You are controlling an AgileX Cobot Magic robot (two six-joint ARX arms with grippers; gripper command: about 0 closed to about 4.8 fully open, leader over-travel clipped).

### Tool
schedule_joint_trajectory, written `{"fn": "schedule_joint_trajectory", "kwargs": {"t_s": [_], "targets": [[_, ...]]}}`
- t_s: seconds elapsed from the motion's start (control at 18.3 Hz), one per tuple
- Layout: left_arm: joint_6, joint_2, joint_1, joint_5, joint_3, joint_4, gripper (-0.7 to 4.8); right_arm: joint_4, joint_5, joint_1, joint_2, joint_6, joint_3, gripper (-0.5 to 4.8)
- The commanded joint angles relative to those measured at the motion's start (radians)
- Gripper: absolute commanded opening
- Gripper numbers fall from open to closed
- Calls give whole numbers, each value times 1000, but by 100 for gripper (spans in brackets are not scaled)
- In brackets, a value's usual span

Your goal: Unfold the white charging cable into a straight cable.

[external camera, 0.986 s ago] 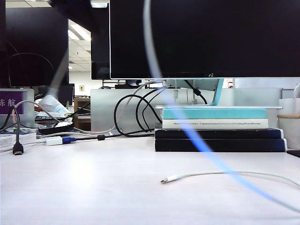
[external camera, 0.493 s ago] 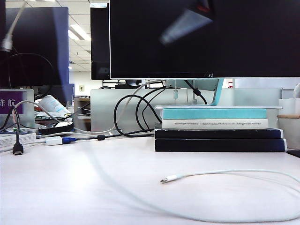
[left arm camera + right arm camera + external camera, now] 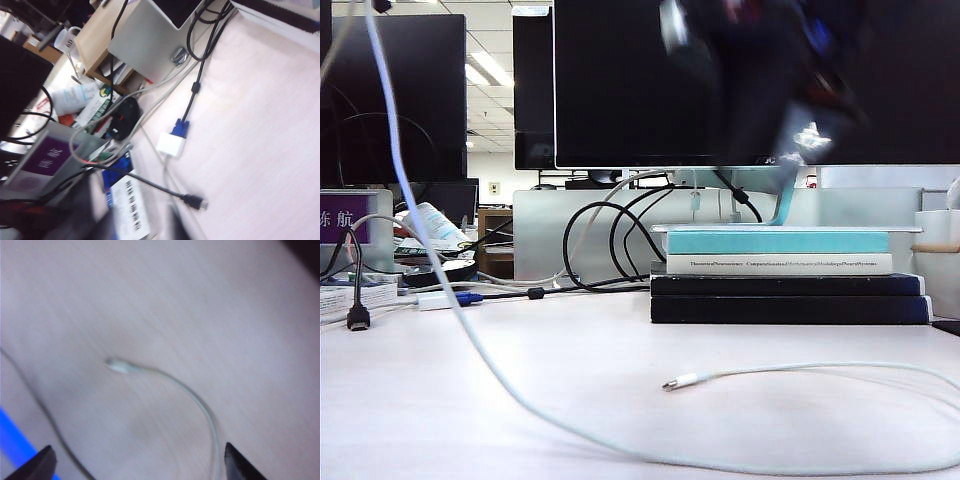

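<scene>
Thin glossy white charging cable [image 3: 790, 372]: metal-tipped end lay on desk below right gripper [image 3: 137, 460], jaws spread, nearer arm; left gripper blurred, state unclear.

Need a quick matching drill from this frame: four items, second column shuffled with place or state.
Items:
1. white charging cable
2. right gripper
3. stack of books
4. white adapter block

Descriptions:
A. jaws wide apart above the cable's connector end
B. under the monitor stand
C. joined to a blue plug
D. one end lifted off the top left of the exterior view, the rest looping on the table

Pairs: 1-D, 2-A, 3-B, 4-C
</scene>
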Motion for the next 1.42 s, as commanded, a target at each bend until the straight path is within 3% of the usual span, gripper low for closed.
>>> {"fn": "schedule_joint_trajectory", "kwargs": {"t_s": [0.05, 0.22, 0.33, 0.55, 1.1, 1.2, 1.37, 1.42], "targets": [[-34, -2, 13, 55, 3, -3, 479, 39, 23, -7, -4, -11, -65, 431], [-86, -3, 20, 71, 3, -48, 479, 40, 101, -18, -4, -14, -86, 431], [-77, -3, 23, 27, 3, -99, 479, 8, 120, -35, -4, -14, -89, 429], [-110, -8, 23, -18, 3, -157, 479, -25, 167, -109, -4, 7, -151, 388], [-145, -16, 23, 27, 3, -124, 479, 53, 152, -132, -4, 10, -322, 385], [-151, -16, 23, 53, 3, -124, 479, 98, 152, -132, -4, 14, -360, 284], [-169, -15, 23, 89, 3, -116, 479, 116, 149, -132, -3, 14, -388, 254], [-169, -15, 23, 91, 3, -109, 479, 123, 149, -132, -1, 14, -395, 214]]}}
